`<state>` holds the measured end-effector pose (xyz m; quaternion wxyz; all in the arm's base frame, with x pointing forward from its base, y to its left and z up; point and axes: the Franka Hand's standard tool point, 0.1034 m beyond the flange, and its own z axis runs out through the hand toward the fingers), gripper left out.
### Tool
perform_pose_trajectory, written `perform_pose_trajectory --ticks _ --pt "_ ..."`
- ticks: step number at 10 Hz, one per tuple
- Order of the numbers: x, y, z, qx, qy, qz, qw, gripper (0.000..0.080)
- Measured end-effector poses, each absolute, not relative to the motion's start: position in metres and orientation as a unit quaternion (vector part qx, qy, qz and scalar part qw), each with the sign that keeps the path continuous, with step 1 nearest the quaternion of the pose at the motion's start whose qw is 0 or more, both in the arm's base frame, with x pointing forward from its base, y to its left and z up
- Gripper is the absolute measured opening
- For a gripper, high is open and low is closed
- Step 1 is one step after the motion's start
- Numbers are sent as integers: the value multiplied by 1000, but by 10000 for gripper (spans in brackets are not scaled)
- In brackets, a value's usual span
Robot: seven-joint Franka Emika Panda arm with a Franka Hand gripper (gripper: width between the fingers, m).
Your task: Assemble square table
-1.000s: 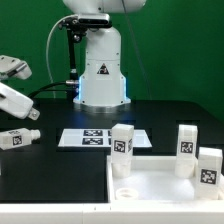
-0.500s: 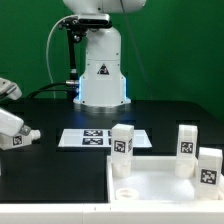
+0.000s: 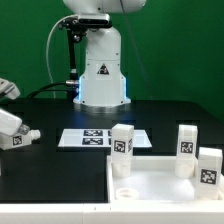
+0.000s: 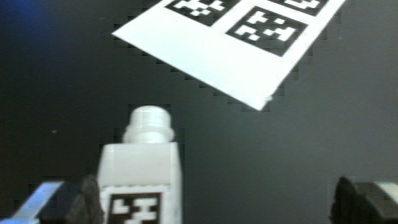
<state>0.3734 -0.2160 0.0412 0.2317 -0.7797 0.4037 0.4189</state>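
Claw point(image 4: 210, 205): jaws stand wide apart, 1 dark fingertip point(image 4: 54, 200) on either side of a loose leg point(image 4: 139, 170), not touching it. In the wrist view the leg lies flat on the black table point(image 4: 320, 140) between the fingers, tag face up, screw stub pointing toward the marker board point(image 4: 222, 40). Leg and board are apart.

Exterior view: the claw point(image 3: 12, 125) sits at the 9 o'clock edge of the scene, low over the table, with that leg point(image 3: 14, 138) under it. The marker board point(image 3: 100, 138) lies flat at centre, in front of the robot base point(image 3: 102, 70). The square panel point(image 3: 165, 185) rests at 5 o'clock, rim up. 3 legs stand upright on it: 1 point(image 3: 122, 148) at its near corner toward the board, 1 point(image 3: 187, 148) further toward 3 o'clock, 1 point(image 3: 209, 168) at the frame edge. Tags face the camera on all 3.
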Motion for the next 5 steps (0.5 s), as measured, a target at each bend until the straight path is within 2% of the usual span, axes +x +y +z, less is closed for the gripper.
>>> perform_pose_trajectory --ticks 2,5 --pt "363 -222 38 -779 407 417 233 649" --pt "355 -217 15 -782 413 411 221 649"
